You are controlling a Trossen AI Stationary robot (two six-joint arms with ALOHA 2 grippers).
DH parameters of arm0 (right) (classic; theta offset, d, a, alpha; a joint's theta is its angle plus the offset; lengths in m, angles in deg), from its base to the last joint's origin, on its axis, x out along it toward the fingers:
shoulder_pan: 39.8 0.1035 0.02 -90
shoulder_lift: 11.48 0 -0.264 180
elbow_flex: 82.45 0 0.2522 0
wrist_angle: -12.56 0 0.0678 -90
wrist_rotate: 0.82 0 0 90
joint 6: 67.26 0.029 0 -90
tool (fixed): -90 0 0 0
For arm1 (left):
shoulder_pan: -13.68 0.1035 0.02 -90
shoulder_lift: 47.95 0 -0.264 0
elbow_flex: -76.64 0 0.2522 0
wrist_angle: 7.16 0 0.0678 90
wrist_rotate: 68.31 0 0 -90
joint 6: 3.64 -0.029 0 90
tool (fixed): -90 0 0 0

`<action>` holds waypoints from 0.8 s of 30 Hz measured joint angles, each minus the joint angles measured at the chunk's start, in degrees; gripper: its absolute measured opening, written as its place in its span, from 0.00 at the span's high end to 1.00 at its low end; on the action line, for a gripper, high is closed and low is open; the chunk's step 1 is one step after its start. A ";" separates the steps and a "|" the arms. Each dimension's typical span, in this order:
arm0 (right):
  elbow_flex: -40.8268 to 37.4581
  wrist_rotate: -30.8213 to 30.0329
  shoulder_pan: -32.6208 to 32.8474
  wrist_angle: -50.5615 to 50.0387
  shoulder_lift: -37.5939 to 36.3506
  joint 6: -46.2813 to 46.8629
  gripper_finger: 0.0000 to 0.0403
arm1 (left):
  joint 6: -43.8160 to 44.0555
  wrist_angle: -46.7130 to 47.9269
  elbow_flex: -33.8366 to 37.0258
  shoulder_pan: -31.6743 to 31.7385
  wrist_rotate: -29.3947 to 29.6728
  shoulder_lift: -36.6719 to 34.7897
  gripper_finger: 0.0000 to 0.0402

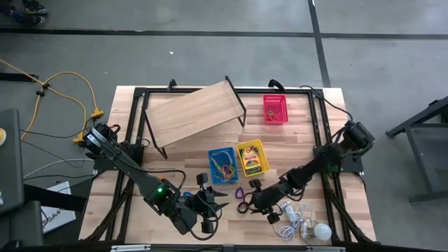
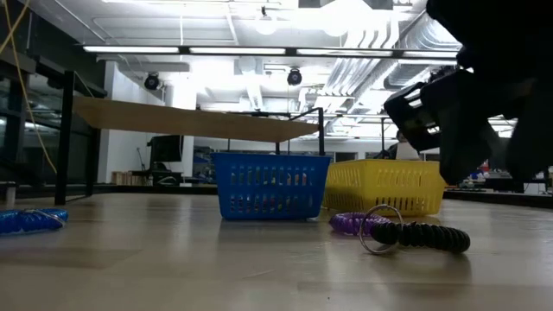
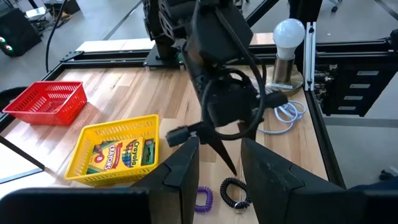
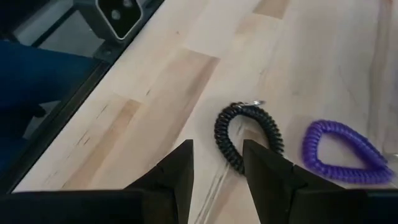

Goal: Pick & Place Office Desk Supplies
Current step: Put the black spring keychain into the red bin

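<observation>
the black coiled loop (image 4: 247, 135) lies on the tabletop (image 4: 155, 87) right ahead of my right end effector (image 4: 217, 165), whose fingers stand apart and hold nothing; i judge it is lined up for that pick. a purple loop (image 4: 342, 152) sits just beside it. the left end effector (image 3: 219, 168), also parted and empty, waits near the front edge. farther on, the blue basket (image 1: 222, 165) holds loops and the yellow basket (image 1: 252, 157) holds the crayon box (image 3: 121, 154); the red basket (image 1: 275, 109) stands well apart. beyond is a lit workshop.
</observation>
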 joint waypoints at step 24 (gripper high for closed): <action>0.19 -7.64 2.25 3.88 1.93 -10.50 0.69 | 0.01 -0.07 -0.01 0.01 0.00 0.00 0.72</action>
